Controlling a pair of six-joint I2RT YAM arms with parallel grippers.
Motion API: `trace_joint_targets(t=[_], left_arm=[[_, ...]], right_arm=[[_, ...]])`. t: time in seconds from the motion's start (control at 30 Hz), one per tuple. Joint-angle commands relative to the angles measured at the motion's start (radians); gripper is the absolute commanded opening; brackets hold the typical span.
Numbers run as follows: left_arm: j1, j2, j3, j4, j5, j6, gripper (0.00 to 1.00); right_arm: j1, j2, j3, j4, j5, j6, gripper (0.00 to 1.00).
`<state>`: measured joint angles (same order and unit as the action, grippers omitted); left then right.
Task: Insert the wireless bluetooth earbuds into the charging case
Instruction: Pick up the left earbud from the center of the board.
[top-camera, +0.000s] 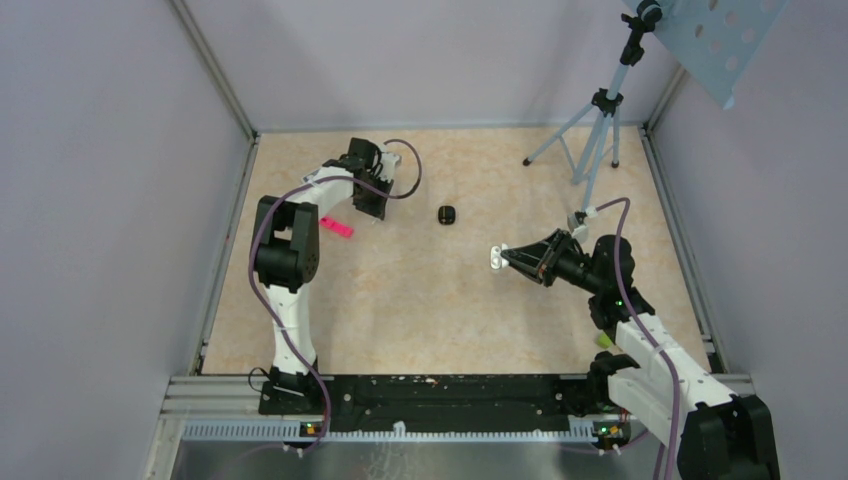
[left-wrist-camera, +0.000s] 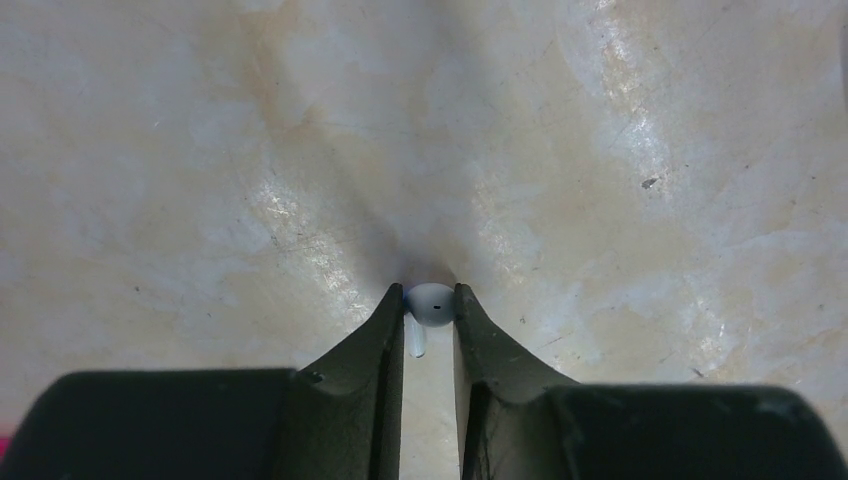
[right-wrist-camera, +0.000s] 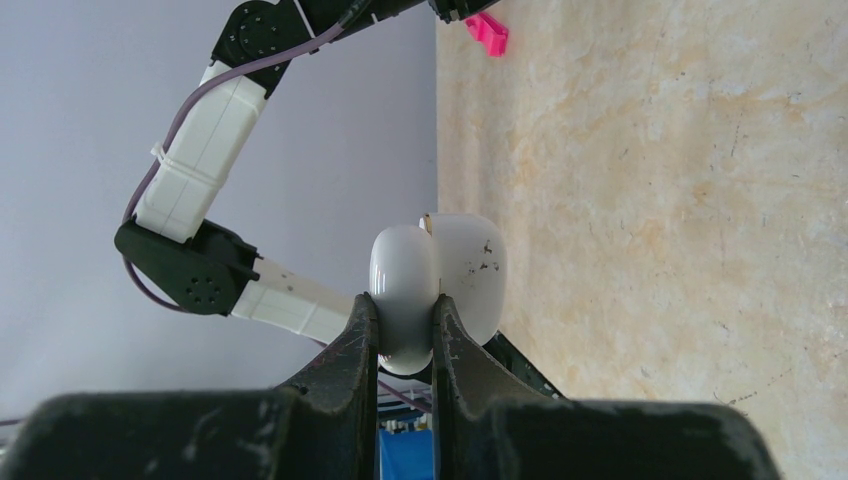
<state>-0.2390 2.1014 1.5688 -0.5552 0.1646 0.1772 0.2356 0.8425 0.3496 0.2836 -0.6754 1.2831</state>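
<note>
My left gripper (left-wrist-camera: 430, 298) is part open around a tiny white stemmed earbud (left-wrist-camera: 433, 306), its head between the fingertips just above the table, stem pointing back toward the wrist. In the top view this gripper (top-camera: 368, 208) points down at the back left of the table; the earbud is hidden there. My right gripper (right-wrist-camera: 404, 305) is shut on one half of a white charging case (right-wrist-camera: 465, 265) that stands hinged open. In the top view the right gripper (top-camera: 505, 257) holds the case (top-camera: 495, 258) above the table's middle right, pointing left.
A small black rounded object (top-camera: 447, 214) lies on the table between the two grippers. A pink block (top-camera: 337, 227) lies beside the left arm and shows in the right wrist view (right-wrist-camera: 487, 32). A tripod (top-camera: 595, 130) stands at the back right. Walls enclose the table.
</note>
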Motion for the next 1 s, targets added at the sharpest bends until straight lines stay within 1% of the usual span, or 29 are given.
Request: trace_joint_targets(t=[0.0,0.1,0.17,0.23,0.3,0.5,0.6,0.63,0.7,0.73,0.83,0.97], left_arm=[[0.000,0.008,-0.005,-0.079,0.005,-0.024,0.22],[-0.003,0.001,-0.006,-0.083,0.004,-0.034,0.22],[-0.005,-0.007,-0.004,-0.083,0.003,-0.041,0.30],[-0.005,-0.010,0.001,-0.090,0.001,-0.046,0.34],[-0.005,-0.008,0.005,-0.099,-0.004,-0.047,0.34],[-0.009,0.003,0.007,-0.115,-0.006,-0.031,0.30],[-0.014,0.004,0.007,-0.120,-0.021,-0.028,0.36],[-0.015,0.003,0.008,-0.120,-0.020,-0.028,0.36],[-0.016,0.002,0.008,-0.120,-0.018,-0.029,0.35],[-0.016,0.003,0.007,-0.120,-0.018,-0.030,0.31],[-0.017,0.003,0.008,-0.120,-0.018,-0.035,0.23],[-0.017,-0.033,0.022,-0.113,-0.001,-0.048,0.19]], right_arm=[[0.012,-0.006,0.040,0.045,-0.007,-0.003,0.00],[0.013,-0.006,0.039,0.046,-0.006,-0.003,0.00],[0.012,-0.005,0.038,0.046,-0.007,-0.002,0.00],[0.013,-0.004,0.038,0.048,-0.008,-0.002,0.00],[0.012,-0.006,0.037,0.049,-0.009,-0.001,0.00],[0.012,-0.012,0.034,0.048,-0.009,0.000,0.00],[0.012,-0.015,0.034,0.047,-0.009,0.001,0.00],[0.012,-0.015,0.035,0.046,-0.009,0.001,0.00],[0.013,-0.014,0.035,0.045,-0.008,0.001,0.00],[0.013,-0.014,0.035,0.046,-0.009,0.000,0.00],[0.012,-0.015,0.034,0.046,-0.009,0.001,0.00],[0.012,-0.014,0.035,0.048,-0.010,-0.001,0.00]])
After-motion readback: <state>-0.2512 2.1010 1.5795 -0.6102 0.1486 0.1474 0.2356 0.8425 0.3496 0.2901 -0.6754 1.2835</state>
